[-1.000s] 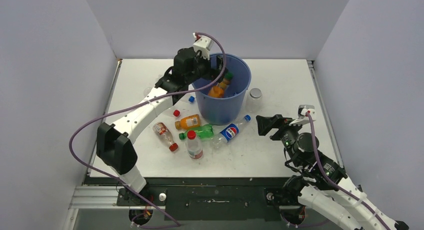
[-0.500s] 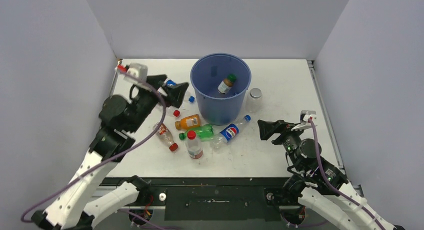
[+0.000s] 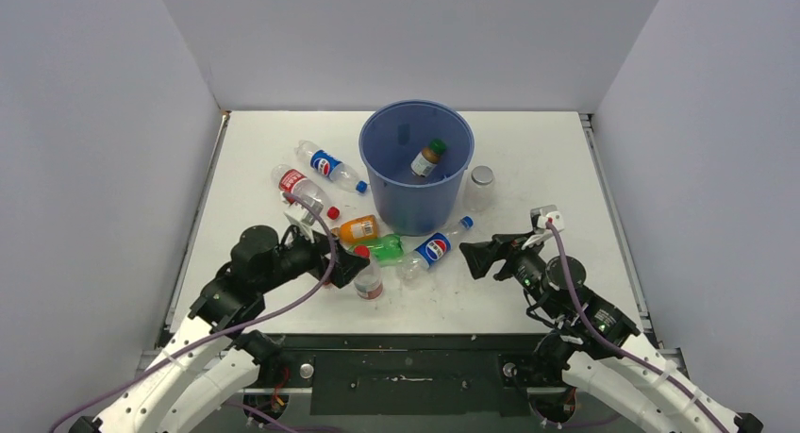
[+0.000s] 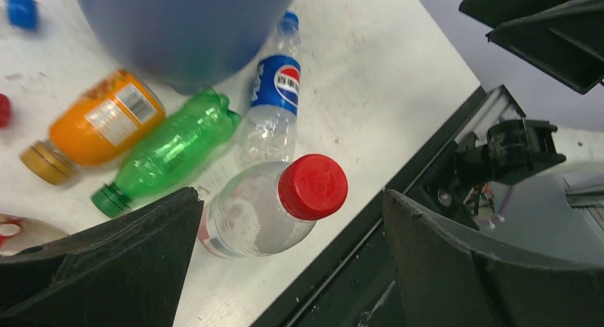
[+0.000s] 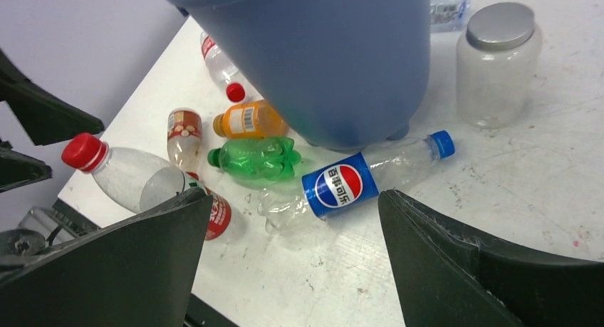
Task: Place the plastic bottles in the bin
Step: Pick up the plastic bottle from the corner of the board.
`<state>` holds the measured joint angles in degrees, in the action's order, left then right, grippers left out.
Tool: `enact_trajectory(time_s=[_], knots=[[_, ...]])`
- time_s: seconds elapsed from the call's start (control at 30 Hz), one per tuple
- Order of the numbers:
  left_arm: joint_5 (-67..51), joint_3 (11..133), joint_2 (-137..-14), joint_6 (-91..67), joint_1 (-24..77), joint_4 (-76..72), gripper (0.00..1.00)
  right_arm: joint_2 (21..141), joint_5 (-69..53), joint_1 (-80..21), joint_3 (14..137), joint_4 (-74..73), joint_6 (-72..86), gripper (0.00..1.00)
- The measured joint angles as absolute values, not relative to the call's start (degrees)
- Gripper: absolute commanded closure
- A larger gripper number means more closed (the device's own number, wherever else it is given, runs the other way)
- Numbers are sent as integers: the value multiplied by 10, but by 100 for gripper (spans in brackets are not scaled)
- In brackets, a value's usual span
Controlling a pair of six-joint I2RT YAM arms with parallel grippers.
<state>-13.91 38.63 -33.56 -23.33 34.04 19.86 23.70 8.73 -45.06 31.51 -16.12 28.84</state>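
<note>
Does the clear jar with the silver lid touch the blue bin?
Apart. The right wrist view shows a strip of bare table between the clear jar and the wall of the bin.

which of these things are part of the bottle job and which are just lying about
Job:
- bin
- bottle inside it
- green bottle
- orange juice bottle
- red-capped clear bottle
- front blue-label bottle
- back blue-label bottle
- long red-label bottle
- squat red-label bottle

Lying about:
- lidded jar
- loose red cap
- loose blue cap
</note>
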Motion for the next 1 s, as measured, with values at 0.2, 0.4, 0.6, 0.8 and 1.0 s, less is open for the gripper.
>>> enact_trajectory(time_s=[0.2,0.4,0.6,0.8,1.0], knots=[[-192,370,-377,-247,342,193,1,249,56,-451,298,-158,291,10],[-195,369,-365,-243,342,170,9,249,48,-451,288,-146,296,10],[-173,369,-378,-222,345,163,16,251,41,-451,283,-131,306,10],[-152,369,-382,-209,352,153,25,258,36,-451,283,-123,308,10],[-145,369,-423,-204,368,145,28,262,35,-451,281,-120,310,10]])
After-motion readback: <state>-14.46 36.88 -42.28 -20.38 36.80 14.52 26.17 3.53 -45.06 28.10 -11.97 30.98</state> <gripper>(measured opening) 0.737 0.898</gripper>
